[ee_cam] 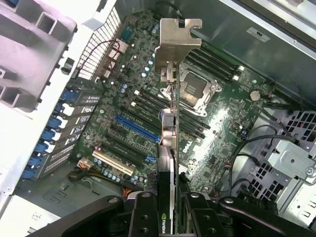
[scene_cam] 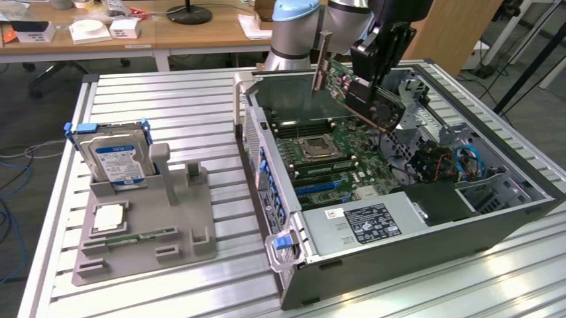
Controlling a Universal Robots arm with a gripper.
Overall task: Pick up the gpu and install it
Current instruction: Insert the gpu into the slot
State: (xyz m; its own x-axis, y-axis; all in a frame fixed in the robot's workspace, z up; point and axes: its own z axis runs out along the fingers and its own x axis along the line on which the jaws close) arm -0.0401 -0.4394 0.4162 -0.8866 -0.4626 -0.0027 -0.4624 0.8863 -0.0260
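- Close by, on the table (scene_cam: 177, 93), a grey holder (scene_cam: 190, 228) keeps a blue-label hard drive (scene_cam: 119, 156) standing up. Not the job's thing.
- Next comes the open PC case (scene_cam: 460, 242), lying on its side w/ its green board (scene_cam: 354, 159) facing up.
- Over that board hangs the gpu (scene_cam: 376, 103), tilted, in the air, not in a slot yet. The jaws are clamped on it, one on each flat side.
- I think it's light-ish and stiff but easy to hurt: small parts could chip. Best held by the black cover, not the edge that plugs in.
- Its silver bracket (ee_cam: 177, 42) looks thin, prob. bends.
- Hard to see: in the wrist view the card is edge-on, so its faces are hidden. I can't tell which slot it's over. The arm (scene_cam: 296, 30) covers part of the case's far side.
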